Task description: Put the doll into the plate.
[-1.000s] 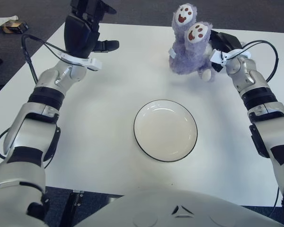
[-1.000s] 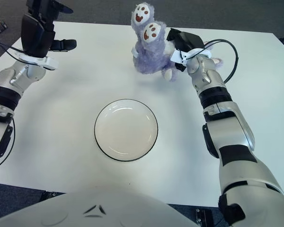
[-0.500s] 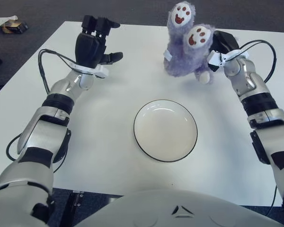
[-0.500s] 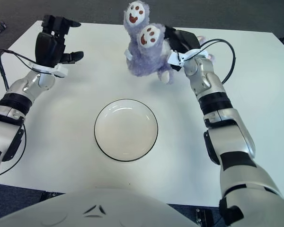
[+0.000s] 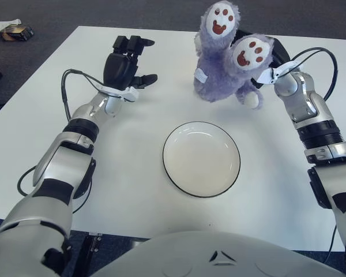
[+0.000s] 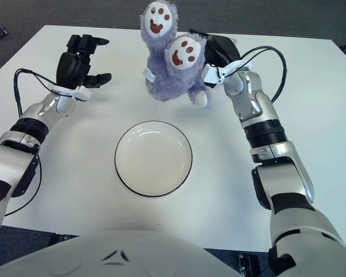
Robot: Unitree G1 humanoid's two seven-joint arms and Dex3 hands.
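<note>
Right hand (image 5: 277, 55) is clutching the purple doll (image 5: 228, 57) from behind, beyond the plate (image 5: 201, 158), so a loose grip could drop it short; left hand (image 5: 127, 63) is open, holding nothing.

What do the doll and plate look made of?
Doll, held in the right hand: plush, shaggy purple pile, with smoother white paw pads carrying dark red marks. Plate: likely glazed ceramic or melamine, since its cream surface shows soft glare and a thin dark rim line; which one is unclear.

White table (image 5: 132, 167); small, perhaps cardboard, clutter (image 5: 10, 30) on floor.
</note>
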